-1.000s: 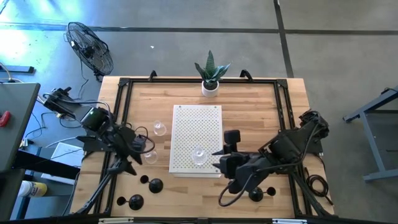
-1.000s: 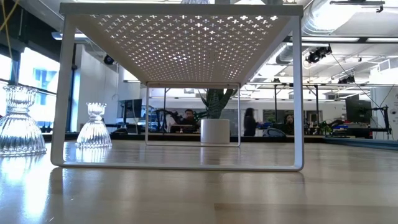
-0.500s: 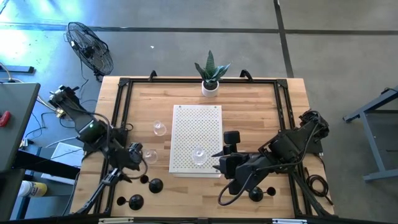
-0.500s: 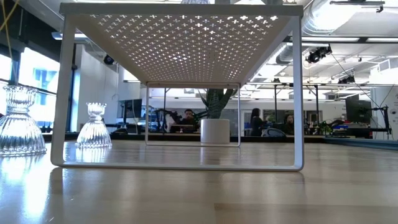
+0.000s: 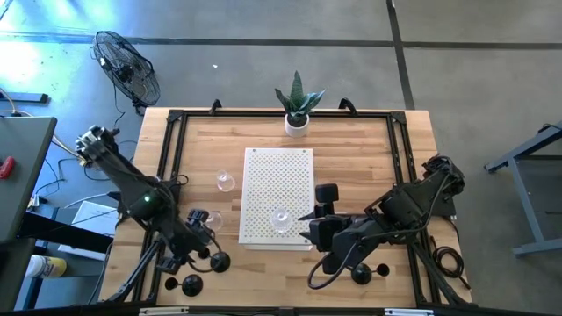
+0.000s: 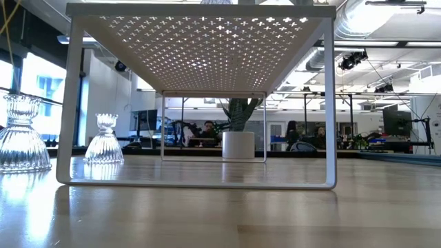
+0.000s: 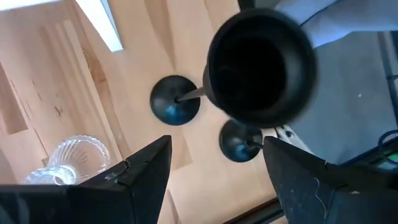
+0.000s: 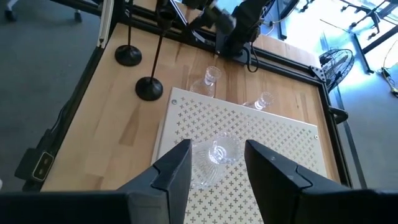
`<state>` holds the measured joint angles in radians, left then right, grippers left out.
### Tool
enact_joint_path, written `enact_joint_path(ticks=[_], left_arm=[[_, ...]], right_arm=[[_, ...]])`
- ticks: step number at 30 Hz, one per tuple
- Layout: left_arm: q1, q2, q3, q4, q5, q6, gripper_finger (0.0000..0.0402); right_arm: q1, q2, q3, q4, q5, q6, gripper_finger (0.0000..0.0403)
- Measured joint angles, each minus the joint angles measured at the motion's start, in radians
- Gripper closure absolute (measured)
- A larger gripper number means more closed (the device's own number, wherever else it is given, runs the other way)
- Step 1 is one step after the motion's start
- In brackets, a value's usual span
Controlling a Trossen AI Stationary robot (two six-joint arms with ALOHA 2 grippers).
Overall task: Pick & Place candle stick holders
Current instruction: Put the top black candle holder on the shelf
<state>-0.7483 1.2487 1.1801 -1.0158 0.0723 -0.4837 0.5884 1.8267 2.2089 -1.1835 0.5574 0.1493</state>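
Candle stick holders [image 5: 219,261] in black stand at the counter's [image 5: 369,149] near left corner, and your left claw [image 7: 211,168] hangs open right above one, its top cup [image 7: 260,65] beyond the spread fingers. Expect a stiff, top-light piece on a thin stem: take hold just under the cup and lift straight, or it may tip. Your right claw [image 8: 214,165] waits open over the white perforated rack [image 5: 277,195], where one fragile, slippery clear glass holder [image 5: 281,218] sits.
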Motion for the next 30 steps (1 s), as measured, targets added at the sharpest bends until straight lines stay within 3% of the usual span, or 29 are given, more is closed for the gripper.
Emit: enact_joint_path(ticks=[10,30], left_arm=[[0.002,0.116,0.0,0.052,0.005,0.007,0.0152],[0.002,0.121,0.0,0.064,-0.034,0.01,0.0152]], right_arm=[[0.0,0.0,0.0,0.0,-0.011,0.008,0.0261],[0.0,-0.001,0.0,0.006,-0.012,0.008,0.0261]])
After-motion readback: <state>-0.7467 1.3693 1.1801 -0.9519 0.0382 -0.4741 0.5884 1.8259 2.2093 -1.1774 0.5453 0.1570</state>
